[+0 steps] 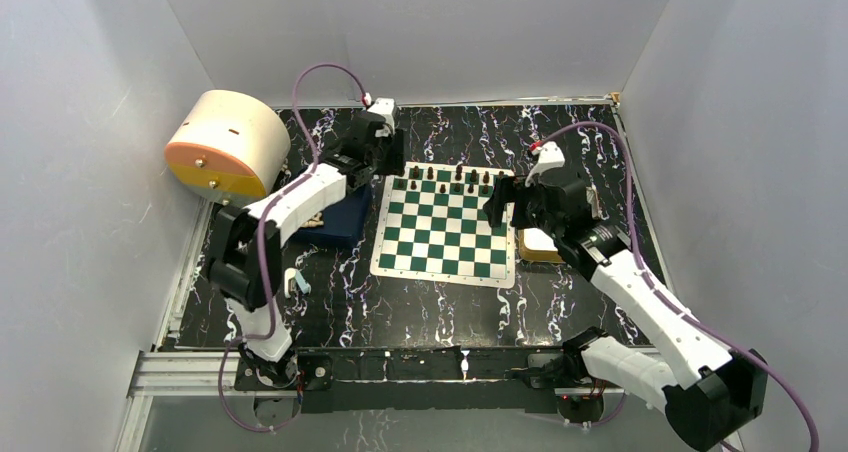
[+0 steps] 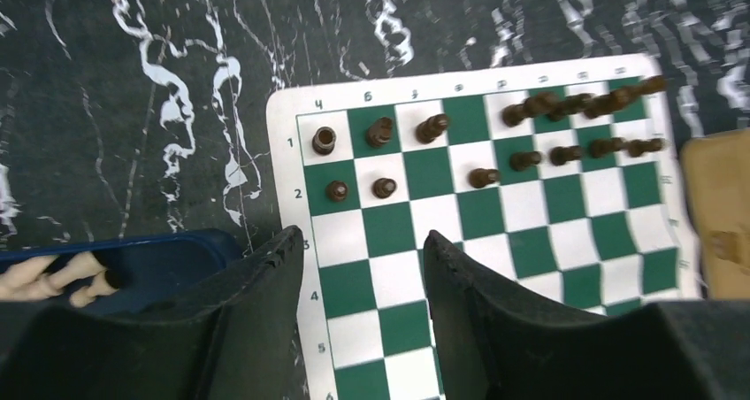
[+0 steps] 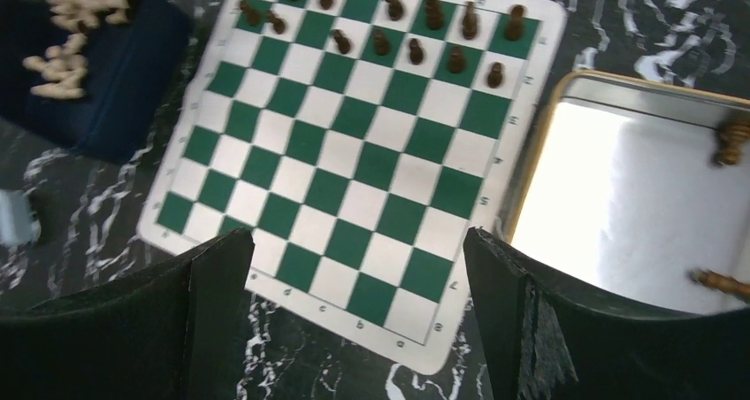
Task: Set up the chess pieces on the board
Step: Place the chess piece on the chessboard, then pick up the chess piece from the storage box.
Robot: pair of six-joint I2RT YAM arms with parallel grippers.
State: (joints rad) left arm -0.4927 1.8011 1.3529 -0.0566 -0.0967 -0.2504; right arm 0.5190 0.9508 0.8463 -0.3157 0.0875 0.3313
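At the near edge the two arms rise from their bases on the black, white-veined table (image 1: 400,312). Beyond them, in the middle, lies the board (image 1: 445,234), flat, its near rows bare green and white checks.

The right gripper (image 3: 358,241) hangs over the board's right side. Its jaws stand wide, with only board squares showing between them. Just right of the board sits a gold tin tray (image 3: 531,157) with two dark figures lying in it. Left of the board, a blue tray (image 3: 133,81) holds a heap of pale pieces (image 3: 66,64).

Farther back, the left gripper (image 2: 363,241) hovers above the board's far-left corner. Its jaws are partly apart and hold nothing.

The chess pieces (image 3: 416,51) stand upright on the two farthest rows of the board, one to a square. In the far-left corner a cream drum with an orange face (image 1: 225,142) leans against the wall.
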